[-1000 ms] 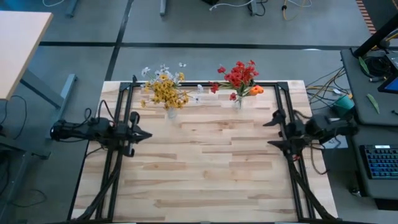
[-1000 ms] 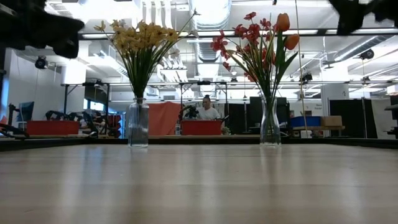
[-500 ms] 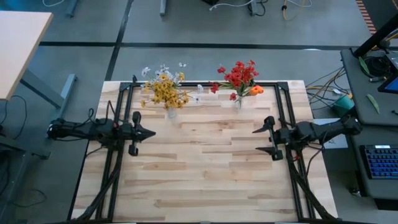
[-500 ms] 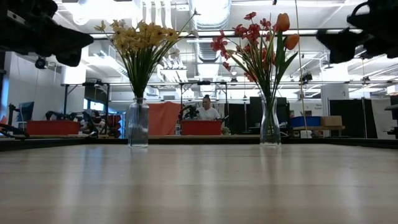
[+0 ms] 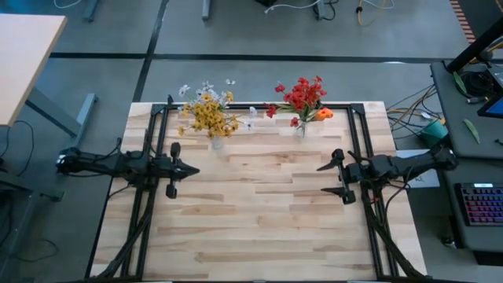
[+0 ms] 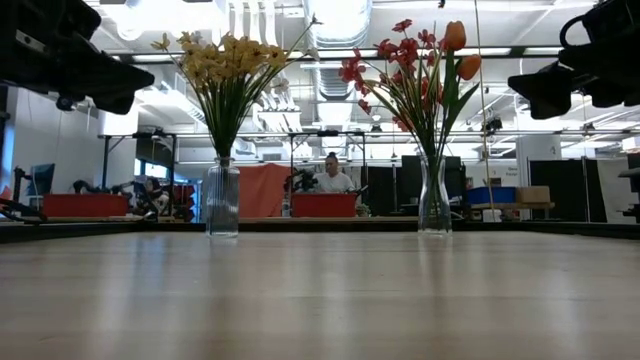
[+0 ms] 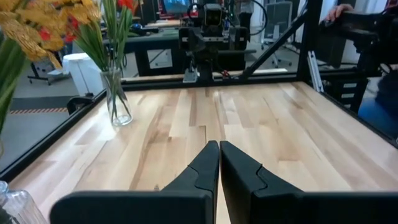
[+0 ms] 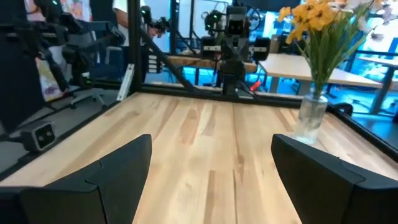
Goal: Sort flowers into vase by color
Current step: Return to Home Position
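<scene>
Flowers look sorted: yellow sprays (image 5: 208, 114) stand in the left vase (image 6: 222, 200), and the red ones (image 5: 302, 94) are in the right vase (image 6: 434, 195), near it on the same back edge. I'd guess they're feather-light with thin, springy stems, so pinch low on a stem, never the blossoms. My left gripper (image 5: 187, 169) hangs near the left vase, fingers pressed together on nothing. The right gripper (image 5: 324, 178) is well apart from it, spread wide and empty. No readable writing anywhere.
</scene>
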